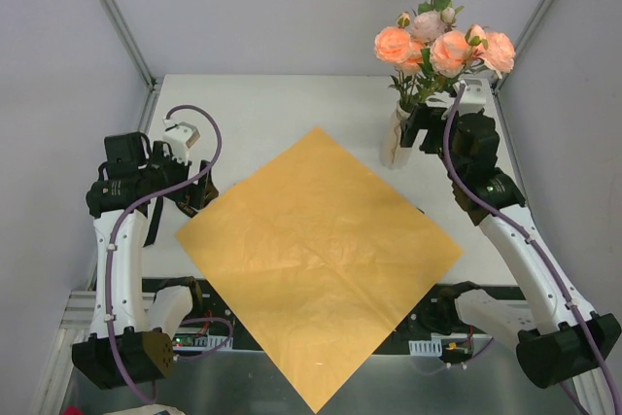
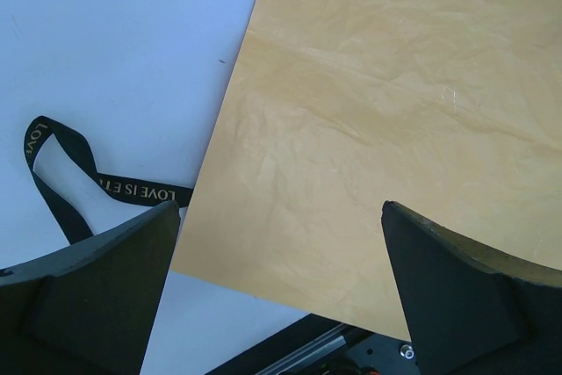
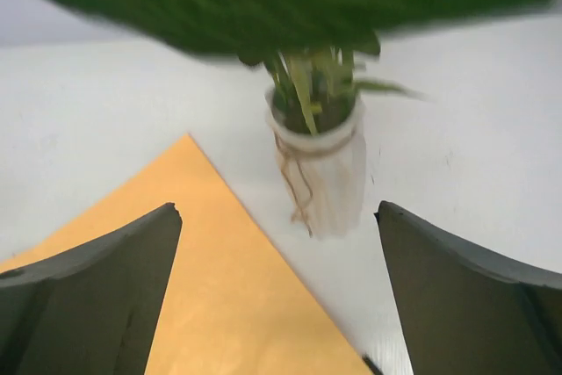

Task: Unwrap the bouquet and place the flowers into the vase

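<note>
The white desk (image 1: 262, 114) carries an orange paper (image 1: 316, 250) spread flat across its middle, one corner hanging over the near edge. The flowers (image 1: 442, 41) stand upright in the vase (image 1: 394, 143) at the far right of the desk, just off the paper's far corner. A black ribbon (image 2: 61, 173) lies on the desk, reaching the paper's left edge. The left fingers (image 2: 97, 287) hang spread wide above that edge, holding nothing. The right fingers (image 3: 97, 287) are spread wide and empty just beside the vase
</note>
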`<state>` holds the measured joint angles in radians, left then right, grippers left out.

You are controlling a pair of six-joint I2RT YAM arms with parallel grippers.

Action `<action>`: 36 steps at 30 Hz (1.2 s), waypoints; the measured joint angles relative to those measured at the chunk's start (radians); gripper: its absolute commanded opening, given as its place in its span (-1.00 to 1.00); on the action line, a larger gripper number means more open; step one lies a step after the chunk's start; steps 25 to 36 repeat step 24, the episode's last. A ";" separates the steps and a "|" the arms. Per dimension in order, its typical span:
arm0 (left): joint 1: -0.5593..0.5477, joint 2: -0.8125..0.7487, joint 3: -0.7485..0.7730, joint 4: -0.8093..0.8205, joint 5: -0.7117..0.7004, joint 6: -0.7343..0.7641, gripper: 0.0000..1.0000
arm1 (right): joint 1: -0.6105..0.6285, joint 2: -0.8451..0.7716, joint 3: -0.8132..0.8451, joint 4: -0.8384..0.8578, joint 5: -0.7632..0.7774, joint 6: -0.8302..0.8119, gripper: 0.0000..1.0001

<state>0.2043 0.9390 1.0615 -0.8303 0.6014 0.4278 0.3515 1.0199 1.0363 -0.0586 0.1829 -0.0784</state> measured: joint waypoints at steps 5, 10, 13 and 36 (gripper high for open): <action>0.000 -0.004 0.000 -0.005 0.000 -0.022 0.98 | 0.003 -0.048 -0.009 -0.229 -0.008 0.050 0.93; 0.000 0.031 0.000 -0.007 -0.001 -0.052 0.98 | 0.021 -0.106 -0.013 -0.382 -0.029 0.092 0.93; 0.000 0.038 0.000 -0.009 0.000 -0.064 0.98 | 0.069 -0.138 -0.040 -0.433 -0.014 0.130 0.93; 0.000 0.047 -0.024 -0.016 0.001 -0.076 0.98 | 0.171 -0.086 -0.077 -0.526 0.042 0.201 0.93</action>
